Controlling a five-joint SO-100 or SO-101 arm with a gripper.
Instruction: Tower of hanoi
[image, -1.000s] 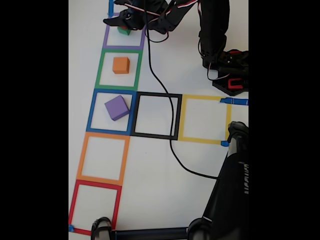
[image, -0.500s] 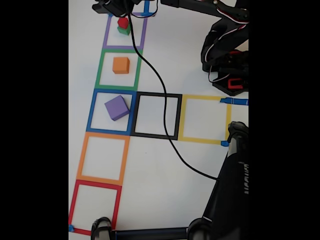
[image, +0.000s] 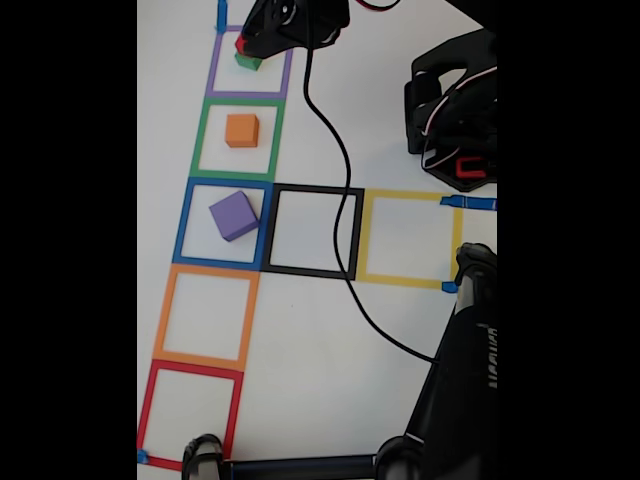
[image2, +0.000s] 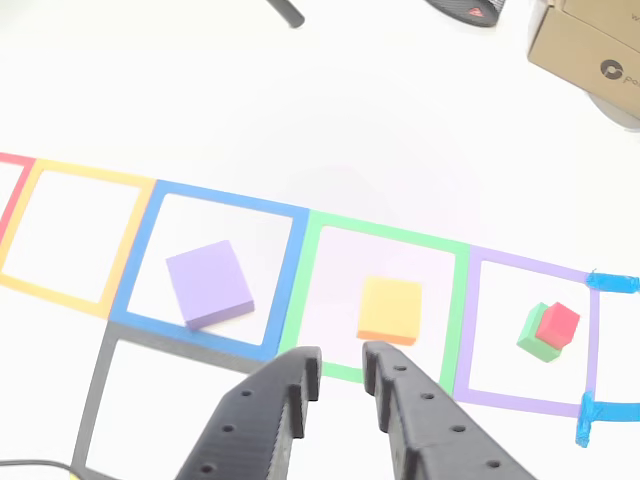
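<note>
Fixed view and other view of a Tower of Hanoi layout on a white table (image: 320, 400), marked with coloured tape squares. The small red cube (image2: 557, 323) sits on top of the green cube (image2: 535, 340) inside the purple square (image2: 530, 335), at the far end of the row. The orange cube (image: 241, 130) lies alone in the green square (image: 238, 140), and the purple cube (image: 233, 215) lies alone, slightly turned, in the blue square (image: 222, 223). The black square (image: 313, 231), yellow square (image: 408, 238), orange square (image: 204, 315) and red square (image: 190, 412) hold no cubes.

The tool (image2: 340, 385) is empty, its jaws set a narrow gap apart, and in the other view it hangs above the border between the blue and green squares. Half a second ago the arm reached further out beyond the purple square with the red cube exposed; now, in the fixed view, the tool head (image: 290, 22) has drawn back over that square's top edge and partly covers the stack.

The change suggests the red-on-green placement is complete and the arm is retreating. The likely next target is the orange cube, the next size up.
</note>
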